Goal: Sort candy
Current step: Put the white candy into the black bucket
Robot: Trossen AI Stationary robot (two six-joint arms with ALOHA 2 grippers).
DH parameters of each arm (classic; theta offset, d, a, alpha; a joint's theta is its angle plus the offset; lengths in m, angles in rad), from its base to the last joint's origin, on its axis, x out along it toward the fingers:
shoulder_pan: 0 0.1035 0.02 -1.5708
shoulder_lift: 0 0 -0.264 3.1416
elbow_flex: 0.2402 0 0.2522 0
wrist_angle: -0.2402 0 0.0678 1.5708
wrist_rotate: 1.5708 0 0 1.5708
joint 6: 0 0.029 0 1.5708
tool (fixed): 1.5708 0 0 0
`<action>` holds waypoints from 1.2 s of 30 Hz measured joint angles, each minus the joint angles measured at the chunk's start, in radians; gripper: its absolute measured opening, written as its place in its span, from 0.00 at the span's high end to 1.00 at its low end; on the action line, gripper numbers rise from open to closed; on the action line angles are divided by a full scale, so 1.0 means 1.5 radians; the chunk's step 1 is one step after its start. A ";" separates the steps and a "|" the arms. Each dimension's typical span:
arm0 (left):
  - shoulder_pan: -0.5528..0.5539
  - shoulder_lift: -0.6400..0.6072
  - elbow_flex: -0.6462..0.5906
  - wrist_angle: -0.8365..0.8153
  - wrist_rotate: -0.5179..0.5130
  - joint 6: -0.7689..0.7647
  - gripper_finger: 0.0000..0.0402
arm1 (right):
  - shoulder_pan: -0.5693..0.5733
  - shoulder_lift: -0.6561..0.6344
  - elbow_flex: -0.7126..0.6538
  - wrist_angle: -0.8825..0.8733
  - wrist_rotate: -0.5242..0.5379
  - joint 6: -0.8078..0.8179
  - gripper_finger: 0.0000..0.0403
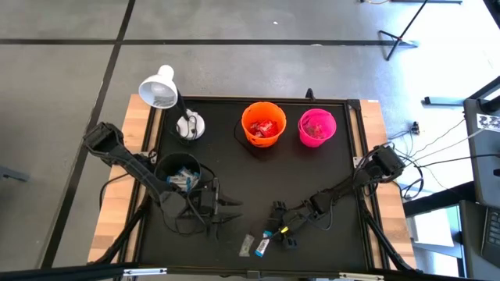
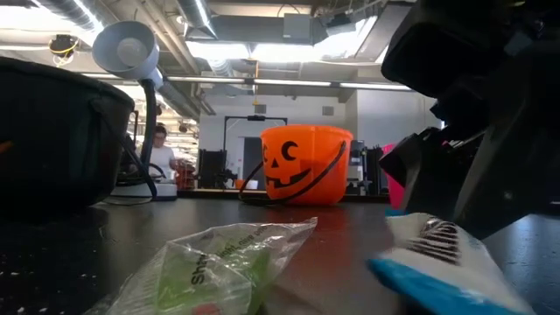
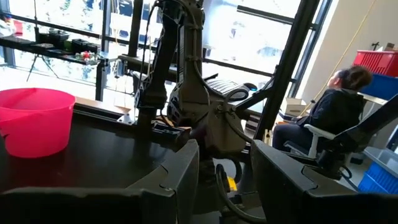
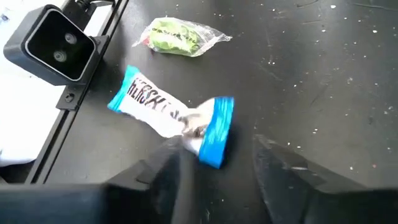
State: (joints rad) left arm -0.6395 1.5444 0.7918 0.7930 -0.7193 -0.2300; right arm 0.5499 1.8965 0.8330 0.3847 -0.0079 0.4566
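At blue-and-white candy (image 4: 171, 118): right hand (image 4: 217, 163)

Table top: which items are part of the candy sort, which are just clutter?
Job:
- blue-and-white candy, at the right gripper
- green-wrapped candy
- orange bucket, red candy inside
- pink bucket
- black bucket, beside the left gripper

Clutter:
- white desk lamp
- small camera at the table edge

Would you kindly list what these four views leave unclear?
- Black bucket contents: high view, the left arm crosses it.
- Blue-and-white candy: low view blurs it, right gripper looms behind; its fingers straddle one end in the right wrist view, contact unclear.
- Pink bucket: left wrist view, interior hidden by its wall.
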 joint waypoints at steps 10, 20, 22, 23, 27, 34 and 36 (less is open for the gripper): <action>0.000 0.009 0.000 -0.012 -0.002 -0.025 0.66 | 0.000 0.001 0.000 0.005 -0.001 -0.027 0.95; 0.012 0.084 0.000 -0.015 -0.035 -0.105 0.66 | 0.000 0.001 0.000 0.007 0.010 -0.032 0.99; 0.013 0.094 0.000 -0.015 -0.035 -0.117 0.66 | 0.000 0.001 0.000 0.008 0.013 -0.033 0.99; 0.014 0.096 0.000 -0.015 -0.036 -0.122 0.66 | 0.000 0.001 0.000 0.010 0.015 -0.033 0.99; 0.014 0.097 0.000 -0.013 -0.036 -0.124 0.66 | 0.000 -0.001 0.000 0.024 0.016 -0.033 1.00; 0.013 0.097 0.000 -0.011 -0.036 -0.124 0.66 | 0.000 -0.039 0.000 0.021 0.030 -0.053 1.00; 0.013 0.097 0.000 -0.009 -0.035 -0.124 0.66 | 0.000 -0.056 0.000 0.019 0.036 -0.065 1.00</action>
State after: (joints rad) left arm -0.6193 1.6897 0.7921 0.7800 -0.7723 -0.4160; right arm 0.5495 1.8132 0.8326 0.4139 0.0467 0.3590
